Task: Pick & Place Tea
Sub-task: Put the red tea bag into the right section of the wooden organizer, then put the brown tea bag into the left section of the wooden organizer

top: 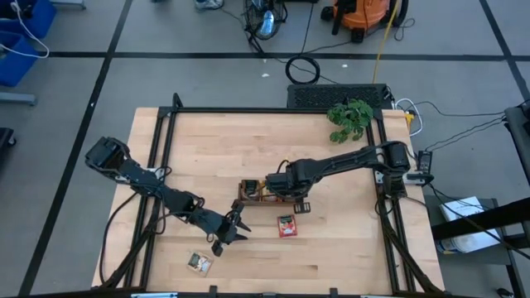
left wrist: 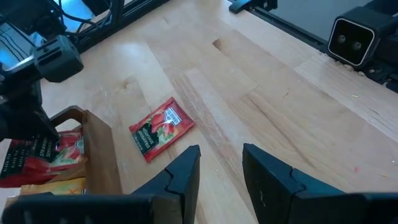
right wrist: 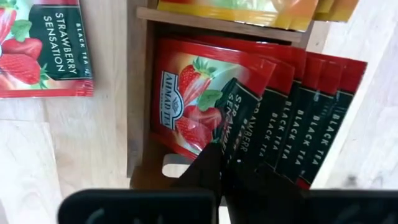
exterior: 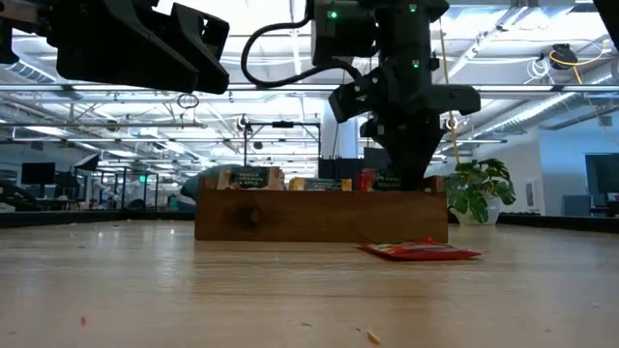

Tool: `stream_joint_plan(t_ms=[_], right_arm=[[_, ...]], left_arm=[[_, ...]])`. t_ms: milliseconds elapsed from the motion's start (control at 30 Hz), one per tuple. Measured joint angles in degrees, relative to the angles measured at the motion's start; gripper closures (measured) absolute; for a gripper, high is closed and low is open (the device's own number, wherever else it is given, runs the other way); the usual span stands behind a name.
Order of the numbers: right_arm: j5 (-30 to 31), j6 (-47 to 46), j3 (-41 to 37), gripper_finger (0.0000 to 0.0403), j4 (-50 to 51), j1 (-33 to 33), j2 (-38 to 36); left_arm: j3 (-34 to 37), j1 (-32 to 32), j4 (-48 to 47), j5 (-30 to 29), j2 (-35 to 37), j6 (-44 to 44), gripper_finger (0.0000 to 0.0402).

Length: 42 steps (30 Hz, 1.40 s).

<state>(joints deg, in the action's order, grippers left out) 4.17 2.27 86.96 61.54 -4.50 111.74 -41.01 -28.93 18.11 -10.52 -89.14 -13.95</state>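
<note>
A brown wooden tray (top: pixel 248 195) stands mid-table with tea sachets upright in its compartments: red strawberry ones (right wrist: pixel 205 99) at one end, orange ones (right wrist: pixel 249 9) beside them. One red sachet (top: pixel 286 225) lies flat on the table near the tray, also in the left wrist view (left wrist: pixel 161 128). Another sachet (top: pixel 199 262) lies by the near edge. My right gripper (top: pixel 275 189) points down into the tray's red compartment, shut on a sachet. My left gripper (top: pixel 239 228) hovers open over bare wood, left of the loose red sachet. My right gripper (right wrist: pixel 227 167) comes from above, pointing down, into the tray's end compartment. Its fingers (right wrist: pixel 208 171) close on the upper edge of a red strawberry sachet (right wrist: pixel 233 140) at the front of the stack. The sachet stands in the tray, leaning on the others.
A leafy green plant (top: pixel 350 120) sits at the table's far right corner. Black frame rails run along the left and right table edges (top: pixel 153 165). Bare wood lies between the tray and the near edge, apart from the two loose sachets.
</note>
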Motion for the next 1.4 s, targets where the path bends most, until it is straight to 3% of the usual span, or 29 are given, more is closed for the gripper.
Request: stream_joint_plan(t_ms=[167, 500, 733, 900, 1100, 1233, 1400], right_arm=[[0.3, -0.5, 0.0, 0.0371, -0.3, -0.1, -0.6], [0.6, -5.2, 0.0, 0.0246, -1.0, -0.1, -1.6], [3.5, -6.2, 0.8, 0.0201, -0.8, -0.8, -1.6], [3.8, -5.8, 3.4, 0.0183, -0.9, -1.4, -1.6], [10.2, -4.1, 9.0, 0.0175, 4.7, -2.6, -1.6], [13.8, -3.7, 9.8, 0.0187, 9.2, -3.0, -6.1], [10.4, -11.0, 1.5, 0.0214, -3.4, -6.1, -17.2]], left_arm=[[0.0, -0.1, 0.0, 0.1, 0.0, -0.3, 0.0275], [0.0, -0.2, 0.6, 0.5, 0.0, -1.0, 0.0275], [0.0, -0.2, 1.0, 0.6, 0.0, -1.4, 0.0275], [0.0, -0.2, 1.0, 0.6, 0.0, -1.4, 0.0275], [0.0, -0.7, 0.0, 0.6, 0.0, -1.4, 0.0275], [0.0, -1.5, -0.3, 0.6, 0.0, -1.6, 0.0275], [0.0, -3.8, -2.2, 1.8, 0.0, -3.0, 0.0275]])
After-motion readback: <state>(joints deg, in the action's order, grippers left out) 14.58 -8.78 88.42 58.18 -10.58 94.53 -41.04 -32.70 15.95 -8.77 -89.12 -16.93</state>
